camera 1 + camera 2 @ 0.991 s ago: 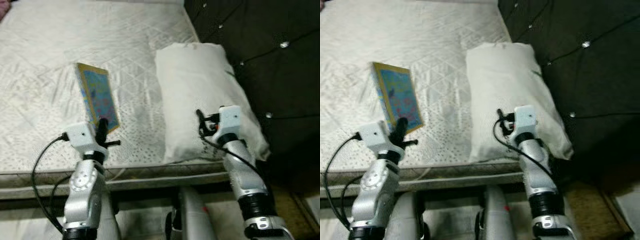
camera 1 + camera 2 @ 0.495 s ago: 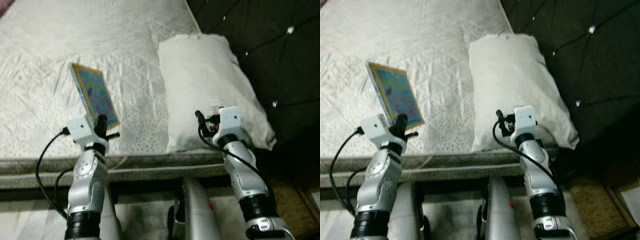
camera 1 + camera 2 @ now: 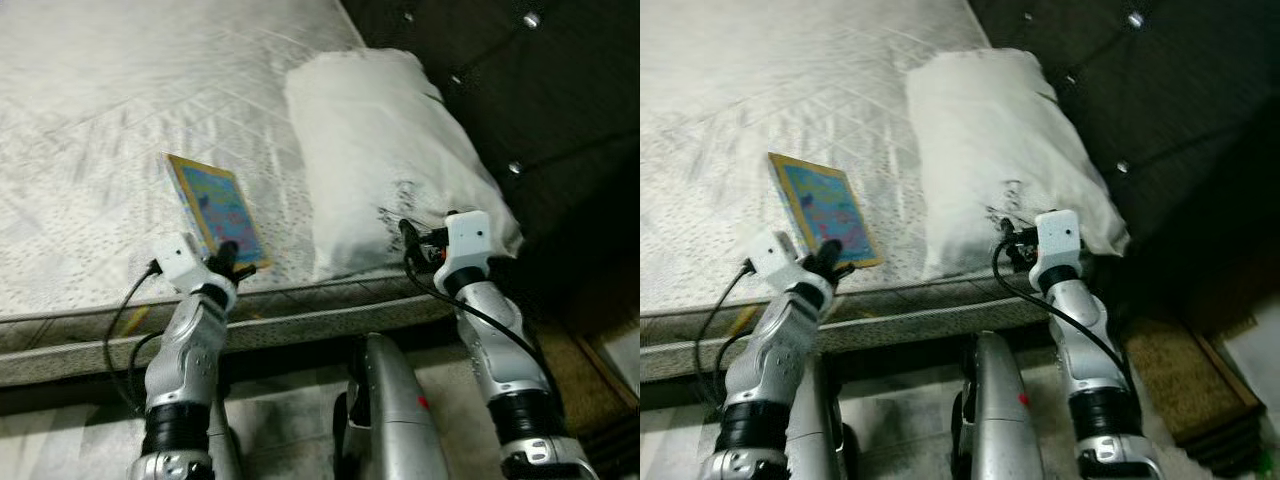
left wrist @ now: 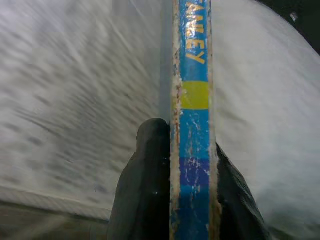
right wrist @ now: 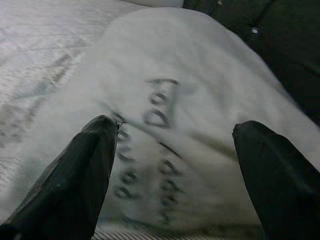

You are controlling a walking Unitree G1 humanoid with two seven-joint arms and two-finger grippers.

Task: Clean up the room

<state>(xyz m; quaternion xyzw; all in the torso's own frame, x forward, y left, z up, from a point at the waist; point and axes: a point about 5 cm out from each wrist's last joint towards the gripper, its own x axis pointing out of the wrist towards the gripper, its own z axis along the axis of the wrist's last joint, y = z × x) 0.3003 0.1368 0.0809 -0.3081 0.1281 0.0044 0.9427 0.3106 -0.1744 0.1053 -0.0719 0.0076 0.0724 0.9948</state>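
A thin colourful book with a blue cover and yellow border is held tilted above the white mattress, near its front edge. My left gripper is shut on the book's lower corner; in the left wrist view both black fingers pinch its blue spine. A white pillow with dark printed marks lies on the right side of the bed. My right gripper is open, hovering just before the pillow's near end, with nothing between its fingers.
A dark tufted headboard runs along the right of the bed. The mattress's front edge crosses just beyond my arms. My own silver body shows below, with a brown wooden bedside cabinet at the lower right.
The whole picture has shifted as the camera moved back and turned; the bed edge sits higher. My left gripper still holds the book, now nearer the mattress edge. The right gripper stays open by the pillow.
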